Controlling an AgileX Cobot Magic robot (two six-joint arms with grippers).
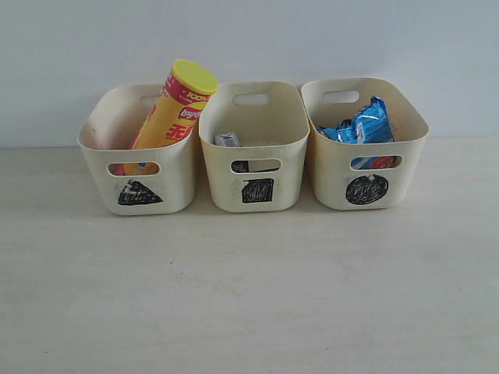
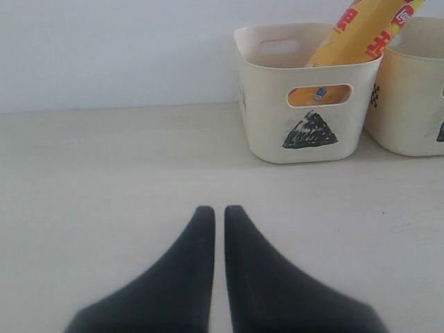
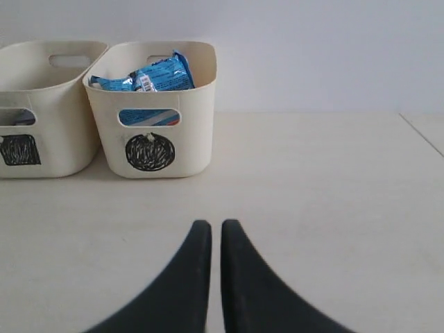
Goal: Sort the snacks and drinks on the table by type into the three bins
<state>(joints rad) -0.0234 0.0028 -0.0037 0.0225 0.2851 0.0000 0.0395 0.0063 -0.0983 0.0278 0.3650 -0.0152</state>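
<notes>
holding nothing, both closed end effectors [image 2: 216, 208] [image 3: 210, 223] point toward the bins [image 1: 222, 185], well apart.

Raised frontal exterior view; low wrist views from either flank, middle bin [image 1: 292, 175] common to all.

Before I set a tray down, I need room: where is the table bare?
Bare: the full-width table in front of the triangle bin, square bin and circle bin; also strips beyond either end of the row. Crowded: the row itself, barely any gap between bins.
</notes>
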